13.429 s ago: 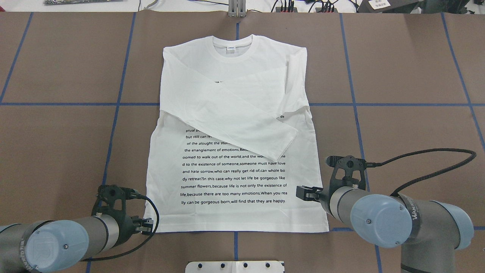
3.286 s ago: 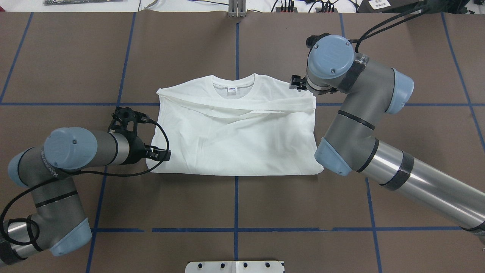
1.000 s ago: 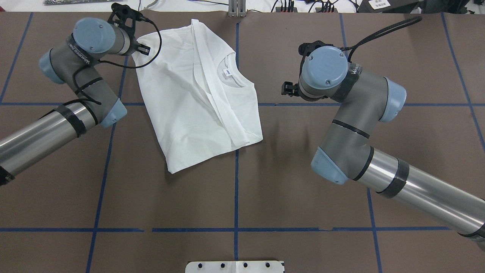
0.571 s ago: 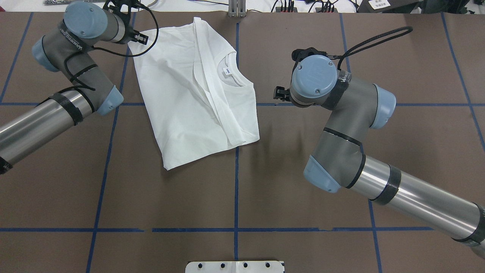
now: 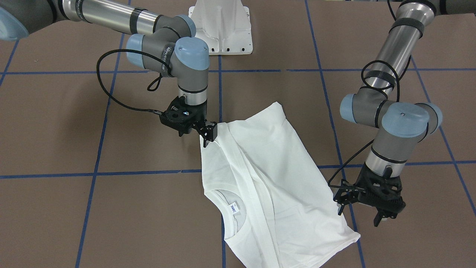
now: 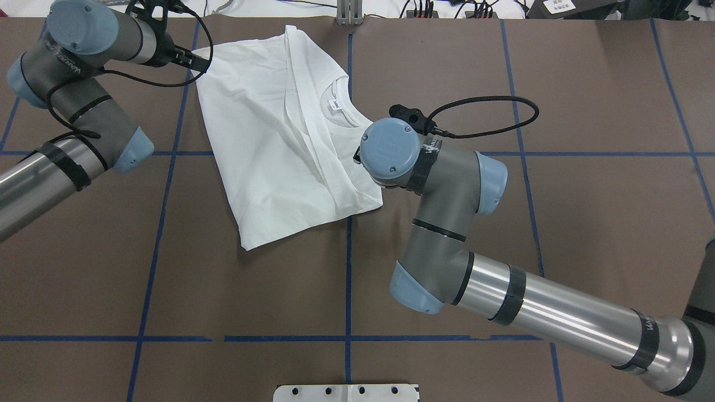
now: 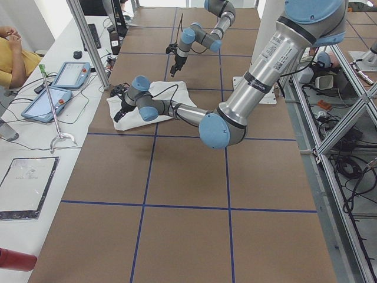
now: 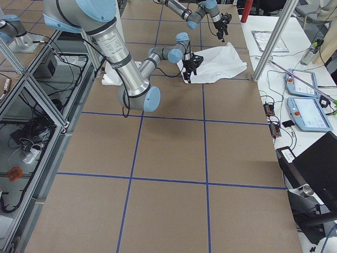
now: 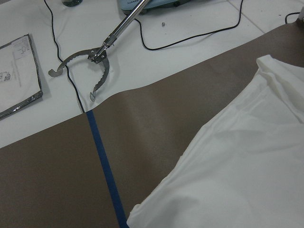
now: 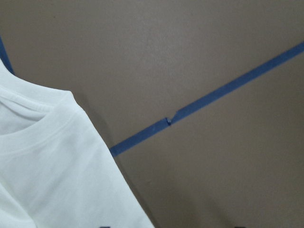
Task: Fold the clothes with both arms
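Observation:
The white T-shirt [image 6: 268, 139] lies folded and turned at an angle at the far left of the table, collar and neck label [image 6: 334, 104] up, its text hidden. In the front view my left gripper [image 5: 359, 214] is open and empty just beside the shirt's [image 5: 271, 178] far corner. It shows at that corner from overhead too [image 6: 195, 60]. My right gripper [image 5: 207, 136] is open at the shirt's corner on the robot's side, just above the cloth edge. From overhead its own wrist hides it. The right wrist view shows the collar band [image 10: 47, 171] and bare table.
The table is brown with blue tape lines [image 6: 347, 279]. The white pedestal base [image 5: 222, 26] is at the robot's edge. A side table beyond the far edge holds tablets [image 7: 59, 88] and a metal grabber tool [image 9: 95, 61]. A person sits at the far left [image 7: 12, 50].
The shirt was folded in half, turned and dragged to the far left. In the last second my right arm swung left over the shirt's edge, and my left gripper drew slightly left.

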Robot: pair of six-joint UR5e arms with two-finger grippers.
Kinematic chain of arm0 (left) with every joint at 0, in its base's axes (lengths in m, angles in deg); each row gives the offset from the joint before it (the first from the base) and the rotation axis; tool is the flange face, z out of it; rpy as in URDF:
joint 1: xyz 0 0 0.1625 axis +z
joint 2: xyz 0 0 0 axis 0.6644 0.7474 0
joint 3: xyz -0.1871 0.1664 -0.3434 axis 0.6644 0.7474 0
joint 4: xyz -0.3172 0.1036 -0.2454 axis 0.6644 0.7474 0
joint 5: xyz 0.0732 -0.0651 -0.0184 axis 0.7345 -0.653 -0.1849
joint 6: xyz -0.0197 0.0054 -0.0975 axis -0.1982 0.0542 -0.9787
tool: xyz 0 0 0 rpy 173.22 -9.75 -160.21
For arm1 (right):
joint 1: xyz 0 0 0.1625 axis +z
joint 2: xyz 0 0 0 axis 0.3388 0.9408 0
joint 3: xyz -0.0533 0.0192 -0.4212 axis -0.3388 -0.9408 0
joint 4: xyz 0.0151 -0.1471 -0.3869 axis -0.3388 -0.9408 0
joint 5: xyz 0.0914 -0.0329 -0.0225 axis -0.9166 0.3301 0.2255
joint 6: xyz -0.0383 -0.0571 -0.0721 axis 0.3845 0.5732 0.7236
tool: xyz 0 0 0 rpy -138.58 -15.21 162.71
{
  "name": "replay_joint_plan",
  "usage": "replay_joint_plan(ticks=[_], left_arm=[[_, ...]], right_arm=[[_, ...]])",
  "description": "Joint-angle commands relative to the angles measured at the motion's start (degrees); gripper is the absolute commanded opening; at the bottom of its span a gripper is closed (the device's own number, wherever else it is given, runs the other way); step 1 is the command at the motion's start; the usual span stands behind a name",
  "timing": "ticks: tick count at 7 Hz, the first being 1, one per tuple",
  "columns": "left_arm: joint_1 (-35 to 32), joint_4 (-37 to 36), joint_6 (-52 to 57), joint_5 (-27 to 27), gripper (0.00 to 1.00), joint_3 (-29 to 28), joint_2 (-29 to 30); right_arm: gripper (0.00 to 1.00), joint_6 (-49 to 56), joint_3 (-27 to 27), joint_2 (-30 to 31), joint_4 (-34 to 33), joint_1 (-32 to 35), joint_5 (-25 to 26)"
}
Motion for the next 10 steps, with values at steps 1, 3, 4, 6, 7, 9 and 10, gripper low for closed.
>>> replay_joint_plan(ticks=[1,3,4,6,7,9,10], left_arm=[[0.3,0.1,-1.2,0.0,1.00,1.0,-0.7],[0.5,0.1,-1.5,0.0,1.00,1.1,-0.7],[0.5,0.1,-1.5,0.0,1.00,1.1,-0.7],[0.6,0.2,-1.5,0.0,1.00,1.1,-0.9],[0.7,1.1,-1.4,0.0,1.00,1.5,-2.0],[0.7,2.6,-1.5,0.0,1.00,1.5,-2.8],[0.7,2.6,-1.5,0.0,1.00,1.5,-2.8]], right_arm=[[0.82,-7.7,-2.7,-1.3,0.0,-2.5,0.9],[0.81,-8.4,-3.0,-1.1,-0.1,-4.2,2.6],[0.78,-9.2,-3.0,-1.1,-0.1,-4.4,2.9],[0.24,-9.3,-3.0,-1.4,-0.1,-4.5,3.0],[0.00,-9.2,-3.0,-1.6,-0.1,-4.3,3.1],[0.00,-8.5,-2.9,-1.7,-0.4,-3.9,3.1],[0.00,-7.5,-1.5,-1.6,-1.9,-3.2,2.9]])
